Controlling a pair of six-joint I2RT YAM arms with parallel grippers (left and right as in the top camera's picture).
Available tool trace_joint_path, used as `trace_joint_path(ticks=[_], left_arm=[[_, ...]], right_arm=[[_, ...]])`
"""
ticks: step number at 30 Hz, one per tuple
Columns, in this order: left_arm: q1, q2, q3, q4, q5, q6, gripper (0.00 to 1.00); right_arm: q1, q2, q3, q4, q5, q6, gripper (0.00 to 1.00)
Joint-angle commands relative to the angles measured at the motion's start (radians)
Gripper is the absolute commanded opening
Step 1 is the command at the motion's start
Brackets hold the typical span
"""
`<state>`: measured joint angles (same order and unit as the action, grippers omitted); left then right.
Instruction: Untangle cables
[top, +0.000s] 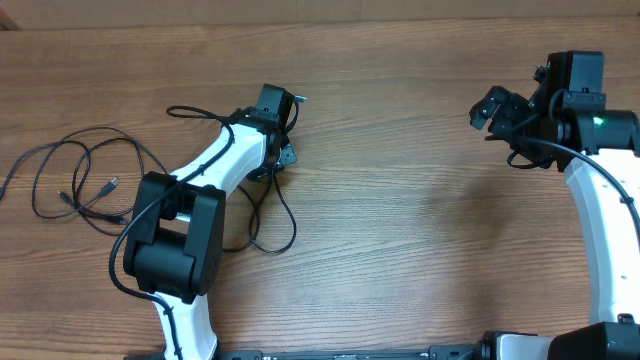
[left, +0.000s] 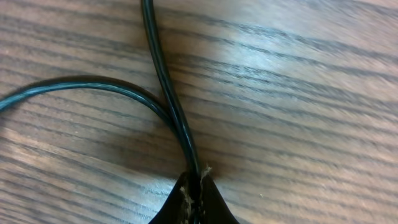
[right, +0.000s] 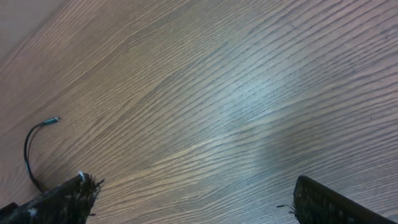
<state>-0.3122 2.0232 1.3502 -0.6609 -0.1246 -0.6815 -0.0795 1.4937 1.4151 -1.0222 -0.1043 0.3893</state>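
My left gripper (left: 198, 190) is down at the table (left: 298, 93), with the cables (left: 163, 74) running in between my fingertips. Just ahead of the tips two strands lie touching, then part: one goes straight ahead, the other bends away left. Behind the gripper, one cable loop (top: 272, 232) lies beside my left arm (top: 215, 165). More loops (top: 80, 180) lie well off to the left. My right gripper (top: 495, 106) is well apart to the right, and a cable end (right: 52, 121) lies to its left.

Left end effector (left: 198, 184) clamped, right end effector (right: 193, 190) spread
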Motion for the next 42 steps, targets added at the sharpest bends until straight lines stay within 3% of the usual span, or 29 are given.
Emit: trace_joint_path(ticks=[1, 3, 4, 6, 11, 17, 20, 22, 34, 38, 40, 42], left_arm=[[-0.003, -0.207, 0.076, -0.042, -0.058, 0.172, 0.04], [-0.001, -0.318, 0.077, -0.027, -0.121, 0.299, 0.04], [0.005, -0.385, 0.077, 0.015, -0.196, 0.440, 0.04], [0.013, -0.439, 0.077, 0.061, -0.243, 0.544, 0.04], [0.081, -0.492, 0.077, 0.079, -0.302, 0.547, 0.04], [0.324, -0.492, 0.077, 0.145, -0.331, 0.554, 0.04], [0.441, -0.492, 0.077, 0.158, -0.332, 0.690, 0.04], [0.475, -0.485, 0.076, 0.132, -0.336, 0.712, 0.04], [0.647, -0.314, 0.076, -0.043, -0.333, 0.616, 0.04], [0.632, -0.340, 0.080, -0.042, -0.166, 0.579, 0.04], [0.608, -0.386, 0.080, -0.013, 0.091, 0.577, 0.04], [0.568, -0.436, 0.080, 0.039, 0.470, 0.577, 0.04]], right_arm=[[-0.002, -0.005, -0.001, 0.002, -0.001, 0.004, 1.00], [-0.002, -0.005, -0.001, 0.002, -0.001, 0.004, 1.00], [-0.002, -0.005, -0.001, 0.002, -0.001, 0.004, 1.00], [-0.002, -0.005, -0.001, 0.002, -0.001, 0.004, 1.00], [-0.002, -0.005, -0.001, 0.002, -0.001, 0.004, 1.00], [-0.002, -0.005, -0.001, 0.002, -0.001, 0.004, 1.00], [-0.002, -0.005, -0.001, 0.002, -0.001, 0.004, 1.00], [-0.002, -0.005, -0.001, 0.002, -0.001, 0.004, 1.00], [-0.002, -0.005, -0.001, 0.002, -0.001, 0.004, 1.00], [-0.002, -0.005, -0.001, 0.002, -0.001, 0.004, 1.00], [-0.002, -0.005, -0.001, 0.002, -0.001, 0.004, 1.00], [-0.002, -0.005, -0.001, 0.002, -0.001, 0.004, 1.00]])
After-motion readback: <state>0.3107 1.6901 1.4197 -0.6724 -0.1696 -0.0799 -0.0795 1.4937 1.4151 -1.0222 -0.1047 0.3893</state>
